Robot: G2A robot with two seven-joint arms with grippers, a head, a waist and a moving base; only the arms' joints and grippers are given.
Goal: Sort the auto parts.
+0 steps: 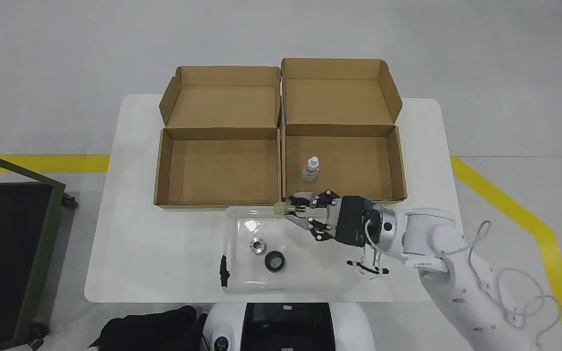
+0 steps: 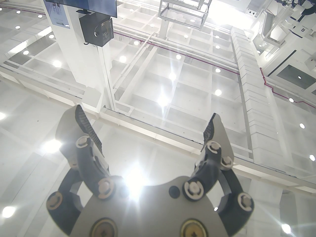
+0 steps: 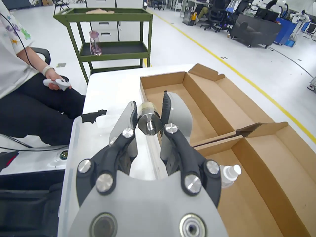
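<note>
My right gripper [image 3: 148, 117] is shut on a metal cylindrical part [image 3: 148, 120] with a pale tape-wrapped end, held over the far edge of the clear tray [image 1: 255, 263]. From above, the right gripper [image 1: 297, 209] sits at about the middle of the tray's far edge, just short of the two cardboard boxes. A small white bottle [image 1: 311, 168] stands in the right box [image 1: 386, 184]; its cap [image 3: 230, 172] pokes out beside my wrist. The tray holds a small metal part [image 1: 255, 246] and a black ring [image 1: 277, 261]. My left gripper [image 2: 148, 129] is open, pointing up at the ceiling, nothing between its fingers.
The left box [image 1: 217, 171] stands open beside the right one, lids folded back. A black piece [image 1: 225, 268] lies at the tray's left edge. A green cart [image 3: 108, 35] and a seated person with a controller [image 3: 58, 83] are past the table's end.
</note>
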